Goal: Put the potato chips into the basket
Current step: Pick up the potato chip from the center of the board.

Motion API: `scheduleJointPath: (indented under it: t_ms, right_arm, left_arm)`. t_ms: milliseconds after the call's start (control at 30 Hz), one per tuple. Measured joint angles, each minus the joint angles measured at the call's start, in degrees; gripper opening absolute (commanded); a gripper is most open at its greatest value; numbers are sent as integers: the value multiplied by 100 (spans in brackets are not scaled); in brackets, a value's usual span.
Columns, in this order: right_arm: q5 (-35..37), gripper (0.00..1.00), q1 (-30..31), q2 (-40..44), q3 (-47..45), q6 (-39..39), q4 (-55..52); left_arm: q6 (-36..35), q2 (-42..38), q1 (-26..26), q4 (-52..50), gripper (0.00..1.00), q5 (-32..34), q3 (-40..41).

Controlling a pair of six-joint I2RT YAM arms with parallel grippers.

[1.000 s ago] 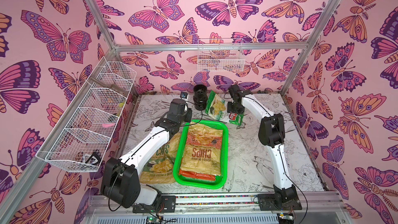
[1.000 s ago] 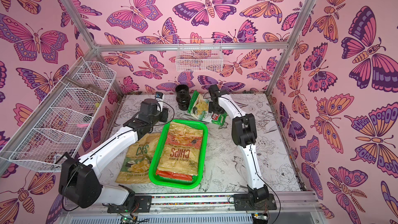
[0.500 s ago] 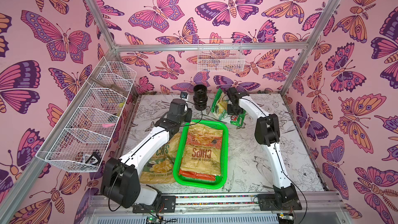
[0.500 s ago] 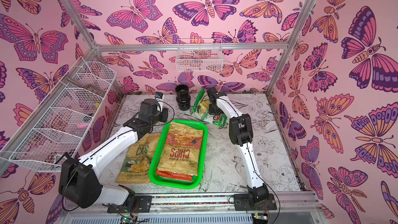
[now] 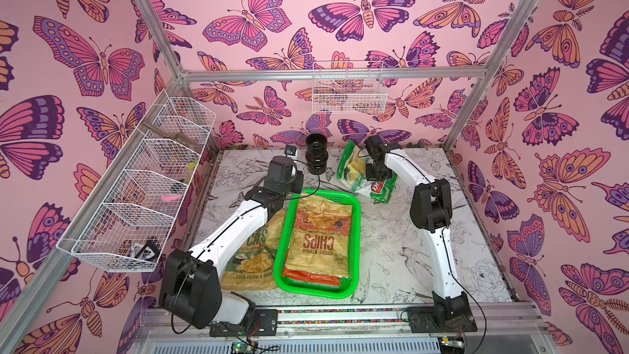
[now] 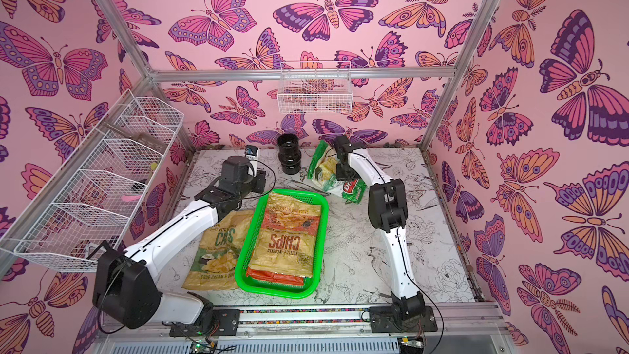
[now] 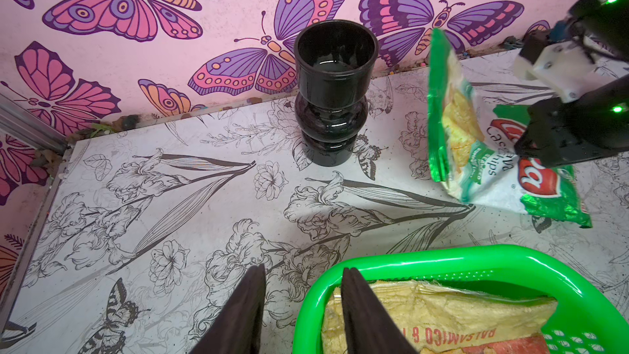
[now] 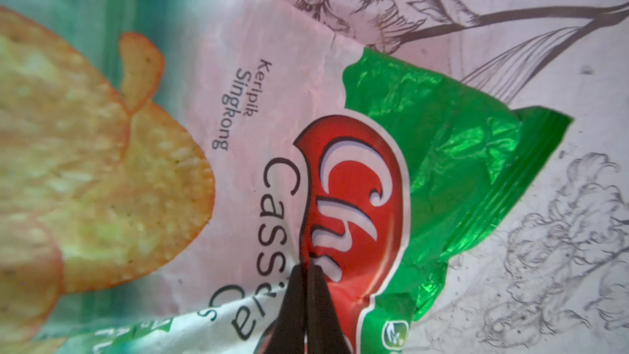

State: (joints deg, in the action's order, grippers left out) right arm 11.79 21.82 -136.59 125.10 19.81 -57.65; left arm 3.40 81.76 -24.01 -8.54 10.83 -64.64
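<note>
The green basket (image 5: 316, 292) sits mid-table in both top views and holds a tan-orange "CHIPS" bag (image 5: 321, 233) lying on an orange-red bag (image 5: 311, 279). A tan-green "Sour Cream & Onion" bag (image 5: 252, 257) lies flat left of the basket, partly under my left arm. Behind the basket, the green-white "Cassava" bag (image 5: 352, 171) has one end tipped up. My right gripper (image 8: 308, 267) is shut on a fold of its foil at the red logo (image 8: 354, 199). My left gripper (image 7: 304, 269) hangs open and empty over the basket's far left corner (image 7: 442, 257).
A black ribbed cylinder (image 5: 316, 158) stands at the back, between the two arms and close to the Cassava bag. White wire baskets hang on the left wall (image 5: 143, 192) and the back wall (image 5: 349, 93). Metal frame posts mark the table's corners.
My right gripper has closed on the Cassava bag, and the bag's far end has folded upward. The left arm has not moved.
</note>
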Motion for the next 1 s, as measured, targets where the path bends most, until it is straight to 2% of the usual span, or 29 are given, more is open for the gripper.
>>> scheduleJointPath:
  t_ms: [200,367,467,633,1000]
  right_arm:
    - [302,0,35,1447,-1261,-304,542]
    - [675,0,190,2573,-2214,-927,1213]
    - [743,0,391,3276,-3112,-1685,1893]
    - [697,0,938,4153,-4419,-3377,2898]
    - [-590,0,1067,4623,-4577,-5845,2809]
  left_arm:
    - [-7,0,0,0,42,70,0]
    - [-101,-2,0,0,42,208,0]
    - [-175,-28,2,0,42,321,0]
    - [-304,-140,26,0,42,514,0]
    - [-452,-306,275,2,42,872,0]
